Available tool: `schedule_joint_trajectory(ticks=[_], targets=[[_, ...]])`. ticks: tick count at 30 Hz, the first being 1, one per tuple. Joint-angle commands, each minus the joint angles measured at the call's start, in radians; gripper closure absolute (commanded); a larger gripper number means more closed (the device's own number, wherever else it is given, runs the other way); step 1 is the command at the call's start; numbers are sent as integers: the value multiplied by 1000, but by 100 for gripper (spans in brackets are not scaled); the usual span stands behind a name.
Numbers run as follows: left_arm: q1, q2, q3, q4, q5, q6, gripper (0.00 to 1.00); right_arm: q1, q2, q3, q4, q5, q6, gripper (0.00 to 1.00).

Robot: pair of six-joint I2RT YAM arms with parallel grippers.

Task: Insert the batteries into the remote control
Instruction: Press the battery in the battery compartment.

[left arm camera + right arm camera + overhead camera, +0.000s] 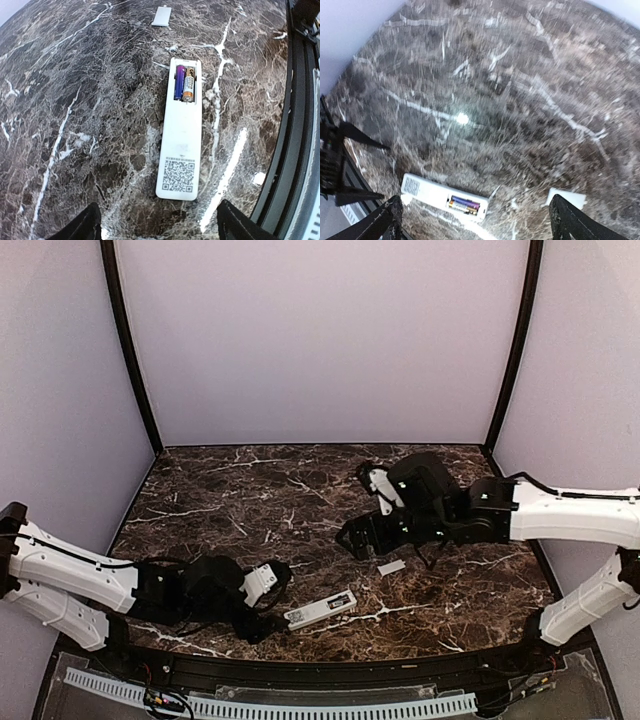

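Top external view: over the marbled bench point(230, 490), the left hand point(161, 227) and right hand point(480, 222) both spread wide, empty. The remote control point(181, 145) lies label-up near the front edge, both batteries point(184, 84) seated in its open bay. Left to do, I judge: fitting the loose white cover point(161, 16).

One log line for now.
remote: label side up | batteries: both inside it | cover: off, lying apart | left pincer: open, empty | right pincer: open, empty
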Motion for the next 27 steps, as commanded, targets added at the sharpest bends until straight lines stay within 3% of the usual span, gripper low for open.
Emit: schedule_joint_trajectory(ticks=[1, 3, 6, 9, 15, 18, 27], targets=[[-3, 48, -30, 59, 22, 78, 17, -32, -202, -194, 338, 127, -51, 1], [-3, 79, -29, 83, 33, 101, 17, -70, -249, -238, 433, 5, -28, 6], [-3, 132, -9, 93, 39, 120, 18, -98, -203, -174, 286, -68, 31, 27], [-3, 171, 2, 101, 62, 132, 21, -88, -85, -99, 122, -185, 57, 43], [-2, 238, 19, 113, 71, 125, 29, -18, 44, -80, 121, -283, 161, 72], [-2, 259, 17, 139, 75, 133, 36, 5, 90, -79, 129, -296, 204, 79], [0, 285, 13, 165, 71, 124, 55, 56, 221, -24, 66, -293, 256, 85]])
